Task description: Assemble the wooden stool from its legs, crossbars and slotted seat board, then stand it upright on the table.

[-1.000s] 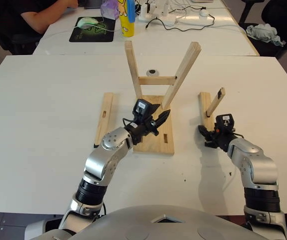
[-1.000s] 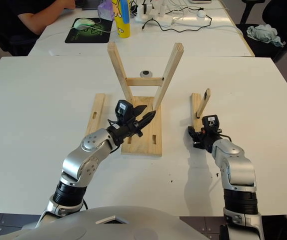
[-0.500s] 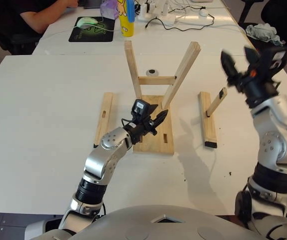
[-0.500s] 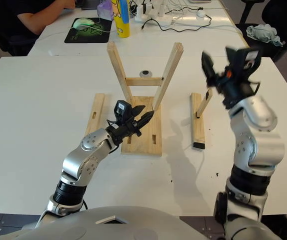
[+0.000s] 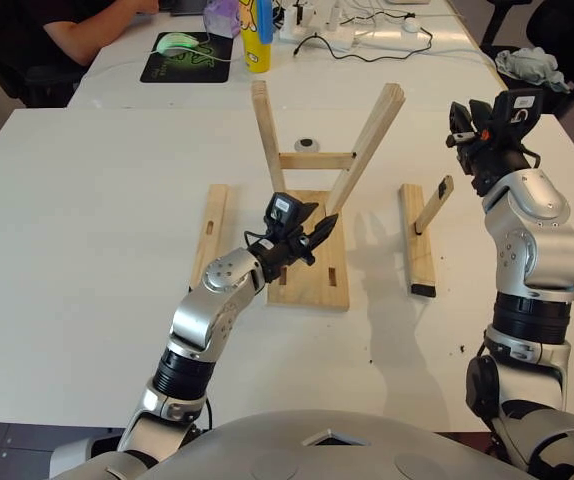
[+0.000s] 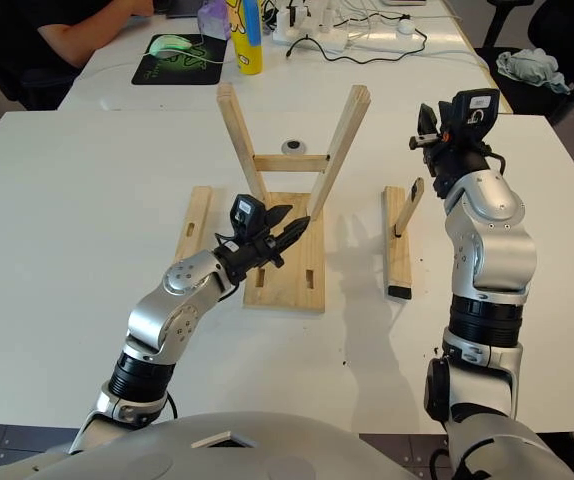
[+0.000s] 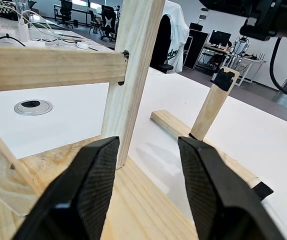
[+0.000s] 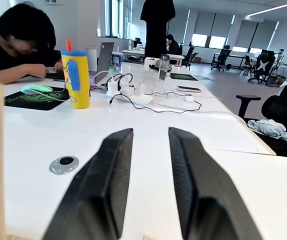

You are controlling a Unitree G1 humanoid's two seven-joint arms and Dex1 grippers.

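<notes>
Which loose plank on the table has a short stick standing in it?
The right plank; a stick rises from it, while the left plank lies bare.

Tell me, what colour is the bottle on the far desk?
Bottle: yellow with a blue patch, clearest in the right wrist view.

Both head views look forward and down from the near side of the seat board (image 5: 307, 290), sharing the whole table (image 5: 87, 200). The left wrist view sits low, close over that board. The right wrist view faces level beyond it, toward the yellow bottle (image 8: 77, 77).
</notes>
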